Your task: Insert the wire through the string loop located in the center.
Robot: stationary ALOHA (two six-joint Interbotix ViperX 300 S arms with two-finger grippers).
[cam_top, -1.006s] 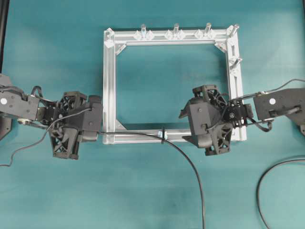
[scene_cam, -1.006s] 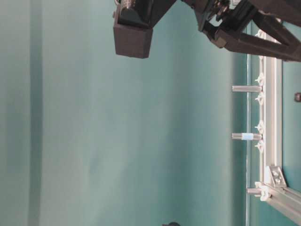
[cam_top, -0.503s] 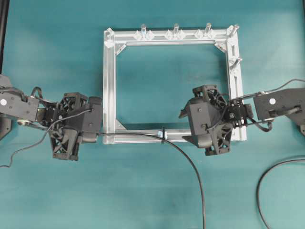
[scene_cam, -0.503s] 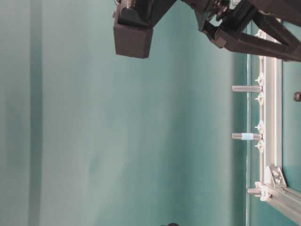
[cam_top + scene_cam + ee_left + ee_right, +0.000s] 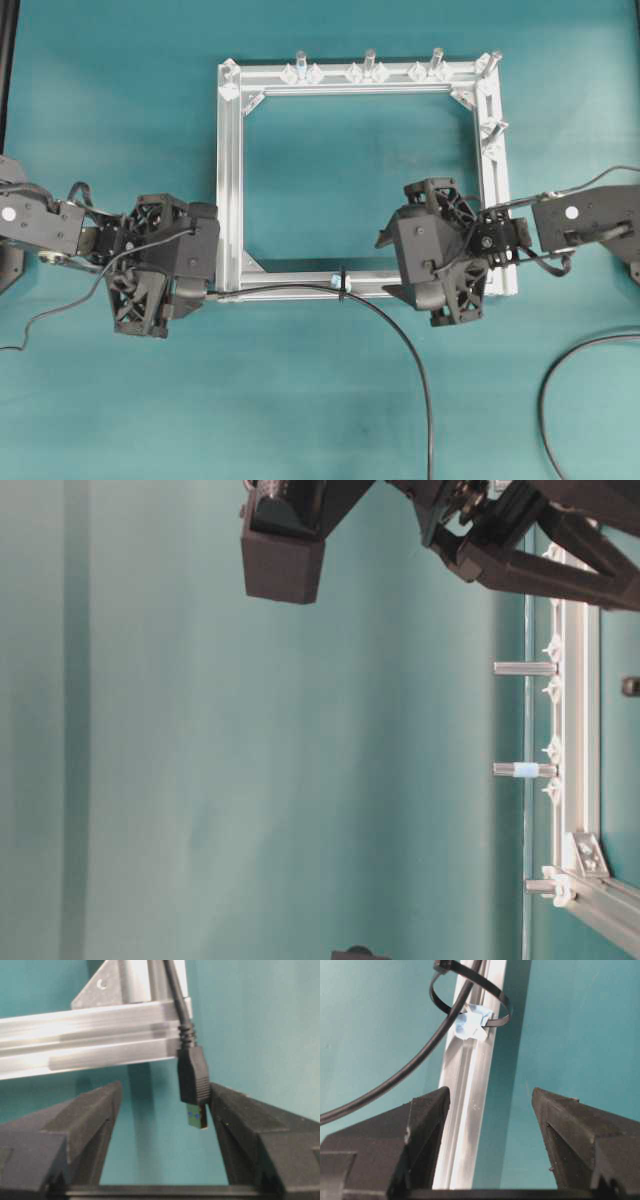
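The black wire (image 5: 400, 335) comes up from the table's near edge, passes through the string loop (image 5: 342, 280) on the frame's front rail and runs left along that rail. Its plug (image 5: 193, 1077) with the gold tip (image 5: 198, 1116) hangs between the fingers of my left gripper (image 5: 162, 1105), close against the right finger (image 5: 240, 1120) and not clamped. That gripper (image 5: 205, 258) stands open at the frame's front left corner. The right wrist view shows the wire (image 5: 415, 1065) inside the loop (image 5: 492, 997) on its pale-blue mount (image 5: 470, 1022). My right gripper (image 5: 490, 1105) is open and empty.
The square aluminium frame (image 5: 230, 180) lies in the middle of the teal table, with bolt posts (image 5: 369, 60) along its far rail. The front rail (image 5: 465, 1110) runs between the right gripper's fingers. A second black cable (image 5: 560, 370) curves at the right.
My left gripper has opened and let go of the plug, which now sits loose between its fingers. The right arm has not moved.
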